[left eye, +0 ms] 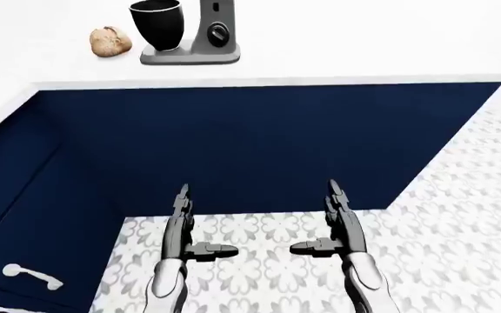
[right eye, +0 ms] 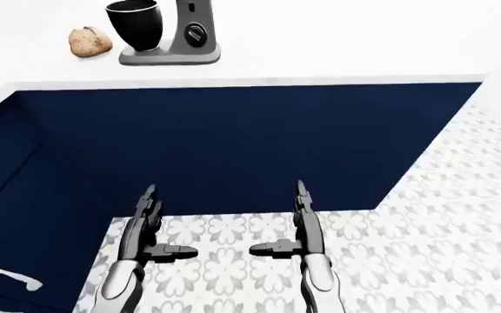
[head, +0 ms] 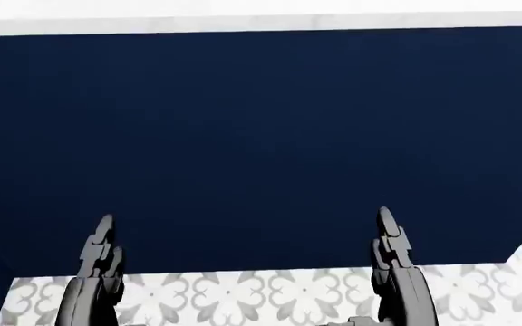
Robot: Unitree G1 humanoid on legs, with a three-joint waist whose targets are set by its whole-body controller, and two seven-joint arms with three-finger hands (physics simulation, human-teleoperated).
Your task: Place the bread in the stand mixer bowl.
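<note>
Stand mixer (left eye: pixel 200 36) cut off at top (bread (left eye: pixel 110 42) beside bowl (left eye: pixel 157 24)); both hands' fingers outstretched, empty.

My left hand (left eye: pixel 183 225) and my right hand (left eye: pixel 342 222) are the same build: dark grey, matte, jointed in blocky segments. Each has slim fingers (left eye: pixel 181 193) tapering to pointed tips and a stubby thumb (left eye: pixel 215 250) of the same grey. Below them my forearms (left eye: pixel 167 287) turn lighter, smooth silver-grey and rounded.

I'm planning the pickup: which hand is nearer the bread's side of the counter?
The left hand; the bread sits upper left, farther from the right hand.
</note>
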